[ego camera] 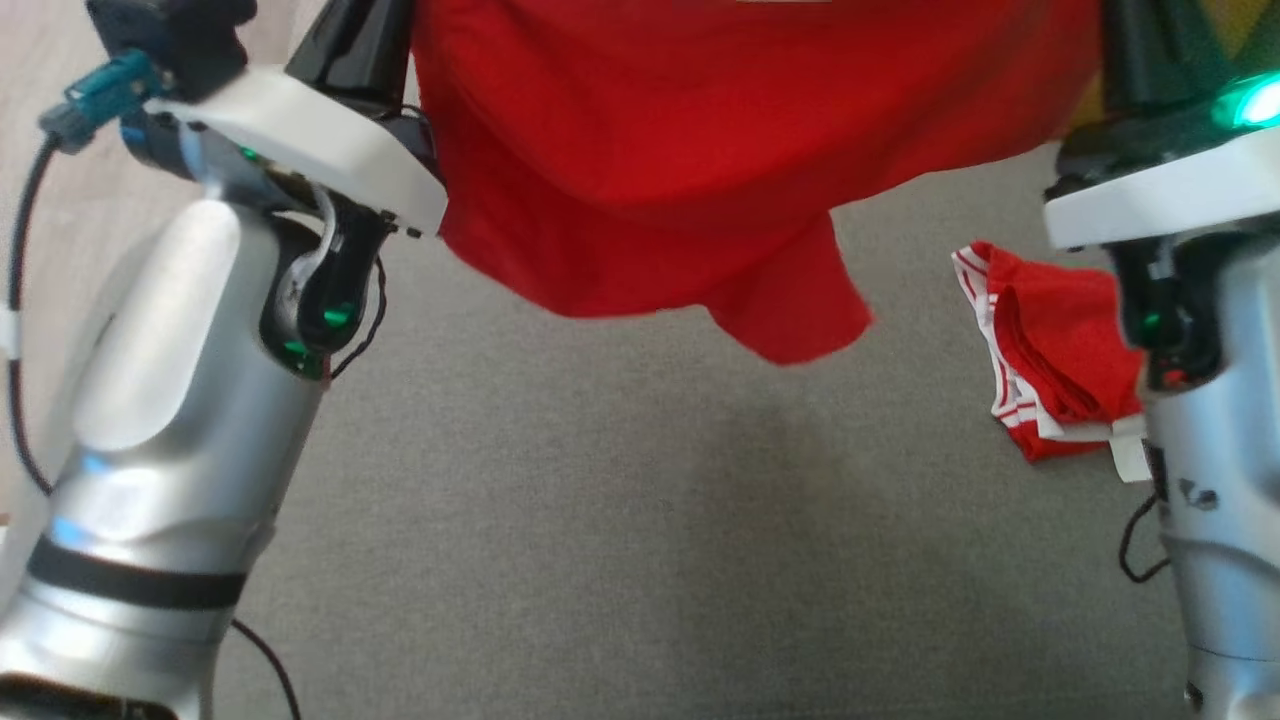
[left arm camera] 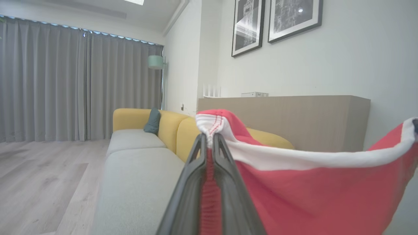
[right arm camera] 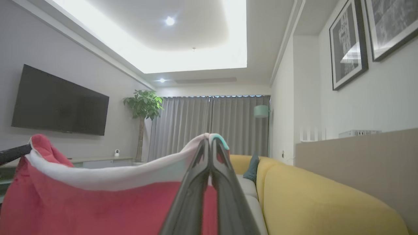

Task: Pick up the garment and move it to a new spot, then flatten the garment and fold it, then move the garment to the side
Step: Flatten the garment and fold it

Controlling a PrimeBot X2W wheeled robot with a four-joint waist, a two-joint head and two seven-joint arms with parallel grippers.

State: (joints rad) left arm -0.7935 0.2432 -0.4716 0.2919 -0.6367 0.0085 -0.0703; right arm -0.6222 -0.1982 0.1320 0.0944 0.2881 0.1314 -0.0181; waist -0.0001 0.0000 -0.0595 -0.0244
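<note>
The garment (ego camera: 650,150) is red with a white waistband (left arm camera: 294,158) and hangs in the air, stretched between my two grippers above the grey cushion. Its lower edge and one leg (ego camera: 800,320) droop toward the cushion. My left gripper (left arm camera: 209,138) is shut on one bunched end of the waistband. My right gripper (right arm camera: 209,142) is shut on the other end, and the white band (right arm camera: 107,178) runs off to the left from it. In the head view both forearms, left (ego camera: 180,400) and right (ego camera: 1220,450), rise at the sides of the cloth.
A second red piece with white stripes (ego camera: 1060,350) lies folded on the grey sofa seat (ego camera: 600,520), close to my right forearm. A yellow backrest (right arm camera: 320,195) runs along the seat's far side, with a wooden ledge (left arm camera: 294,120) behind it. Wood floor (left arm camera: 42,182) lies off the seat's left edge.
</note>
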